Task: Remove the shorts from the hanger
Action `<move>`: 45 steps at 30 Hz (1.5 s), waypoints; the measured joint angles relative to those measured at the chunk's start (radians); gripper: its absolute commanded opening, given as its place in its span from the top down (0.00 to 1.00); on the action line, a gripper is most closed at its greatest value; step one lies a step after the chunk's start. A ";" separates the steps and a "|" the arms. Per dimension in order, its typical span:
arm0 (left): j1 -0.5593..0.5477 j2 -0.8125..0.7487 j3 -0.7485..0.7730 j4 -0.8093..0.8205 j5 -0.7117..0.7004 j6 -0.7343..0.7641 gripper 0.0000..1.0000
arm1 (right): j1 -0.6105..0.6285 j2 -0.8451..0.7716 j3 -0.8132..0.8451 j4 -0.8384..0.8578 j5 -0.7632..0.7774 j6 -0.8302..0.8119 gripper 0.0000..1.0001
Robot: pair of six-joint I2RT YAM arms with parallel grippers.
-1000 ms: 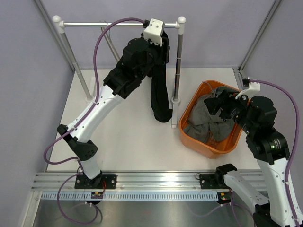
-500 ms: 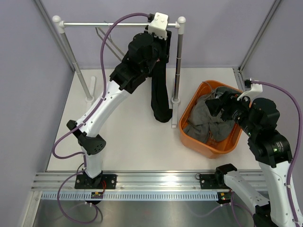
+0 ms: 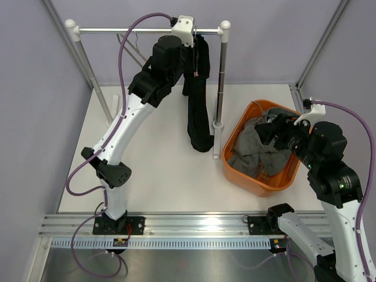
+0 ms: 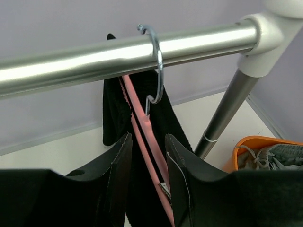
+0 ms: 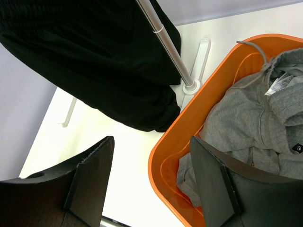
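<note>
— Lilac walls close round a white table [image 3: 158,170], yes? What stands on it?

— Biggest is the metal rack. Its rail [image 3: 129,29] runs along the top of the overhead view, with an upright post [image 3: 222,76] at the right end.

— And the arms?

— The left arm [image 3: 126,126] rises from the lower left up to the rail near the top centre. The right arm [image 3: 332,176] stands at the lower right, bent over the orange basket [image 3: 254,182].

— Where are the shorts?

— The black shorts [image 3: 198,111] hang from the rail just left of the post. They drape down toward the middle of the frame. I cannot tell whether their bottom end touches the table.

— What is in the basket?

— A crumpled grey garment [image 3: 258,150].

— What carries the shorts?

— The hanger [image 4: 142,124], seen from the left wrist. Its steel hook [image 4: 160,66] sits over the rail, and its pink neck drops against the black cloth.

— The claws?

— The left gripper [image 4: 147,139] is narrow, with one finger on either side of the pink neck. I cannot tell whether the pads press it. The right gripper [image 5: 152,140] gapes wide, holding nothing, over the basket's rim.
</note>
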 measured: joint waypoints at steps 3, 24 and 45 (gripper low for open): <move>0.013 0.005 0.006 -0.022 0.024 -0.014 0.63 | 0.000 0.002 0.000 0.000 0.000 0.000 0.26; -0.010 0.024 0.029 -0.054 0.068 -0.021 0.52 | 0.000 0.023 0.000 0.012 -0.003 0.000 0.26; -0.096 0.045 -0.085 0.131 -0.329 -0.002 0.58 | 0.000 0.032 -0.001 0.016 -0.003 -0.008 0.26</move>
